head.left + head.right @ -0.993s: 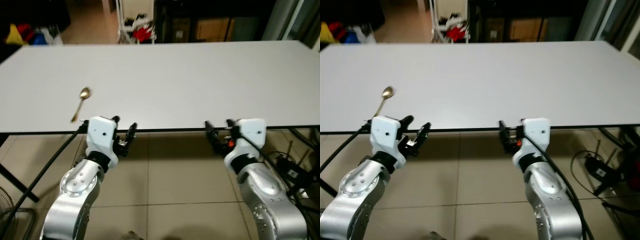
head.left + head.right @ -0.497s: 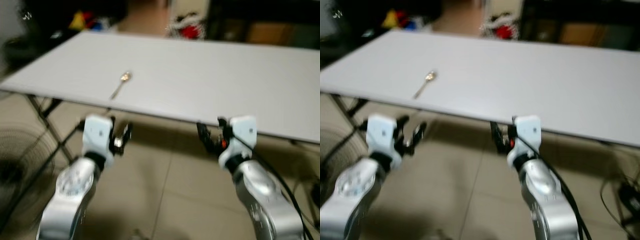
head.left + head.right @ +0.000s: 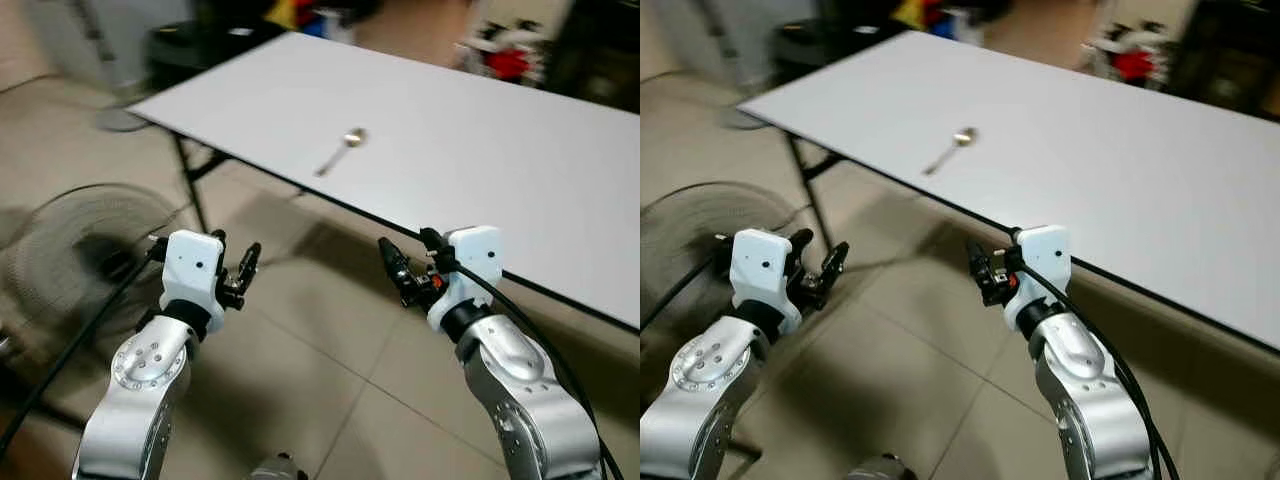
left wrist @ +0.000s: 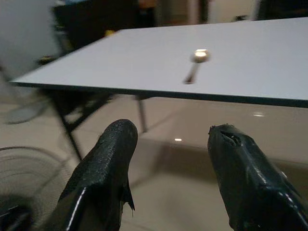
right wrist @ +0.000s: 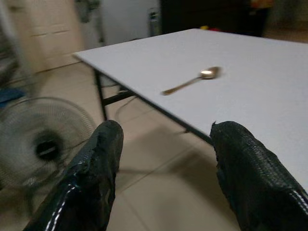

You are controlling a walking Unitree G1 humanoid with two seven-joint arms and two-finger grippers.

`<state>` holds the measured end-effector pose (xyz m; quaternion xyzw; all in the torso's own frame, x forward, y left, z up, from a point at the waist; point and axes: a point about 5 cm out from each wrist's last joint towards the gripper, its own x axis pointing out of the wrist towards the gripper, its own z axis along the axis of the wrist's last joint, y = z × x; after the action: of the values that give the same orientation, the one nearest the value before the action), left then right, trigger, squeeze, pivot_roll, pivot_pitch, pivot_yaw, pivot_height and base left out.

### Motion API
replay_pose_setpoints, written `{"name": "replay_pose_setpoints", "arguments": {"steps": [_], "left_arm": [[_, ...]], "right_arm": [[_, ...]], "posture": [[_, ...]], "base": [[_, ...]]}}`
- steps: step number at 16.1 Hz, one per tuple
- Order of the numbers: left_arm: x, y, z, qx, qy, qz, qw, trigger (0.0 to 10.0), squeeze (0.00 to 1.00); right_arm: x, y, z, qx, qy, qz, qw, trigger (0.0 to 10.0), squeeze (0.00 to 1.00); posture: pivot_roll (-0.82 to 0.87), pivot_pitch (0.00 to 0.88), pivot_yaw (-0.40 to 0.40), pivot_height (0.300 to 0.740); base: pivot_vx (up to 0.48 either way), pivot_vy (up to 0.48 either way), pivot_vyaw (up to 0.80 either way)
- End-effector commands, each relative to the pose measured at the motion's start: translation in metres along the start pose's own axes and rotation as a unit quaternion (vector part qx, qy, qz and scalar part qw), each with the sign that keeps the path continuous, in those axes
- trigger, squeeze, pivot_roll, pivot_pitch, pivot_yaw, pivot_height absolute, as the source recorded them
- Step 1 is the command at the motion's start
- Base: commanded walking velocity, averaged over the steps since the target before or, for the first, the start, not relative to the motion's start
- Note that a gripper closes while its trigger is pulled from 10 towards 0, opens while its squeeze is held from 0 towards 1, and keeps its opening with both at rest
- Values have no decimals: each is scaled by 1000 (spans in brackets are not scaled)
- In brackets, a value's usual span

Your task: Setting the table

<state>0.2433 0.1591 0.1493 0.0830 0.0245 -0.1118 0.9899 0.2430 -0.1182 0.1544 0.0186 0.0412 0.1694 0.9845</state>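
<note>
Fingers: both pairs spread wide, nothing held; left gripper (image 3: 235, 275) and right gripper (image 3: 404, 275) hang over the beige tiled floor (image 3: 330, 330), short of the table edge.
Left wrist check: black fingers (image 4: 108, 159) apart, empty gap between them, aimed toward the spoon.
Right wrist check: black fingers (image 5: 96, 163) apart, also empty.
Task thing: small gold metal spoon (image 3: 342, 150), slim handle, rounded shiny bowl.
Spoon position: lies flat on the large white rectangular table (image 3: 500, 140), near the front edge, bowl end pointing away from that edge, well apart from both grippers.
Spoon look: thin and low-profile, glossy; nothing else stands on the table surface in view.
Risk 1: spoon lies flat on a smooth top, so thick fingertips may slide over it or push it along rather than pinch it.
Risk 2: spoon is near the edge; a nudge toward the robot could knock it onto the floor.
Risk 3: grippers sit above table height; lowering them too close could strike the dark table edge.
Risk 4: round floor fan (image 3: 85, 240) stands just beside the left arm; arm or cable could snag it.
Image quality: slight blur, fine spoon detail hard to tell.
</note>
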Motion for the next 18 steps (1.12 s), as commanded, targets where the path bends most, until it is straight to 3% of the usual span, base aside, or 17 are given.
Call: {"name": "replay_pose_setpoints", "arguments": {"steps": [1,4,8,18], "left_arm": [[1,3,3,11,-7,15,1000,10000,0],[-4,2,6,-2,-11,8,1000,10000,0],[-2,1,7,20,-17,14,1000,10000,0],[-2,4,10,20,-29,20,999,10000,0]], "right_arm": [[3,1,-1,3,3,11,1000,10000,0],[5,4,-1,11,4,24,1000,10000,0],[8,4,-2,20,5,22,1000,10000,0],[11,6,-3,19,9,39,999,10000,0]], "posture": [[181,0,22,727],[194,0,9,727],[204,0,6,727],[203,0,4,727]], "base": [[0,0,800],[0,0,800],[0,0,800],[0,0,800]]}}
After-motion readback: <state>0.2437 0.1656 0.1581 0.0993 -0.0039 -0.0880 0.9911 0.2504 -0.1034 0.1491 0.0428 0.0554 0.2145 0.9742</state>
